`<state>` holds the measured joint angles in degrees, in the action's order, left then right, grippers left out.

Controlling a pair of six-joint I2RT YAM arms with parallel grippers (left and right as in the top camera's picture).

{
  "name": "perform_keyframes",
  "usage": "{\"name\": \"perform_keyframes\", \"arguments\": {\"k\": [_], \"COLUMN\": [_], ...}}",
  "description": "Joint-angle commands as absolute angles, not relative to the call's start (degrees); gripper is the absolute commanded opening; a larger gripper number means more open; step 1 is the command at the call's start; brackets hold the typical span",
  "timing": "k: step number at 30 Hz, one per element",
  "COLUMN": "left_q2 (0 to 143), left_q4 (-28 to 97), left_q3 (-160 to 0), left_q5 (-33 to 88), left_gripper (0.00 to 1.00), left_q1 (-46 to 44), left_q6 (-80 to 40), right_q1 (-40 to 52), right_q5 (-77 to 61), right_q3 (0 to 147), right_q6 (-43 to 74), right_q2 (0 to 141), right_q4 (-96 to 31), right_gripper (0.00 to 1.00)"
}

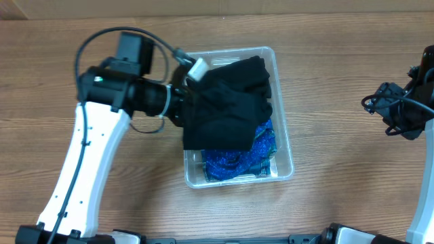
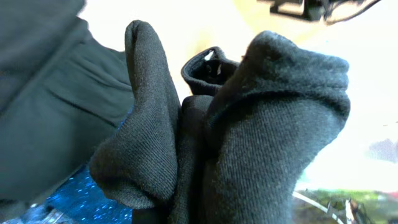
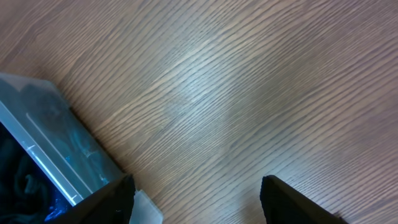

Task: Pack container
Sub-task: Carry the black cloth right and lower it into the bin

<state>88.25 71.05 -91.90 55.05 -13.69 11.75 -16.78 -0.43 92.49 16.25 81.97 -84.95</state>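
left gripper (image 1: pixel 184 95) at container (image 1: pixel 285 146) left wall, buried in black cloth (image 1: pixel 230 102)
container lies centre, long axis pointing away from robot; cloth held up above it. left jaws closed on the cloth. right gripper (image 3: pixel 199 199) wide, empty, well apart.

Left arm (image 1: pixel 88 152) reaches inward; right arm (image 1: pixel 407 108) hovers, jaws apart.

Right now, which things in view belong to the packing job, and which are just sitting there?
In the job:
- container
- black garment, held up above it by the left gripper
- blue sparkly fabric, inside it
- left arm, at the container

Not in it:
- right gripper, jaws open, holding nothing
- table
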Motion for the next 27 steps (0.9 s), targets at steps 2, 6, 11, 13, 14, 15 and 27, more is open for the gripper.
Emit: {"name": "perform_keyframes", "arguments": {"k": [2, 6, 11, 13, 14, 15, 27], "left_q2": [91.61, 95.64, 100.99, 102.30, 102.78, 103.15, 103.39], "left_q4": [69.87, 67.79, 65.87, 63.96, 62.83, 61.23, 43.57], "left_q3": [-92.64, -92.62, -92.18, -90.65, -89.62, -88.01, -67.64], "left_q5": [53.30, 53.34, 53.41, 53.43, 53.43, 53.47, 46.98], "left_gripper": [0.04, 0.04, 0.04, 0.04, 0.04, 0.04, 0.04], "left_q1": [-18.31, -20.08, -21.15, -21.23, -21.37, -21.54, -22.15], "left_q6": [9.56, 6.09, 5.06, 3.84, 3.01, 2.26, -15.11], "right_q1": [-16.91, -16.91, -16.91, -16.91, -16.91, -16.91, -16.91], "right_q5": [-2.26, -2.24, -2.26, -2.26, -2.26, -2.26, -2.26], "right_q3": [92.62, 92.62, 92.62, 92.62, 92.62, 92.62, 92.62], "right_q6": [16.10, 16.10, 15.99, 15.64, 15.64, 15.64, 15.64], "right_q2": [82.00, 82.00, 82.00, 82.00, 82.00, 82.00, 82.00], "right_q4": [-84.73, -84.75, -84.75, -84.73, -84.71, -84.66, -84.58], "right_gripper": [0.69, 0.69, 0.69, 0.69, 0.69, 0.69, 0.69]}}
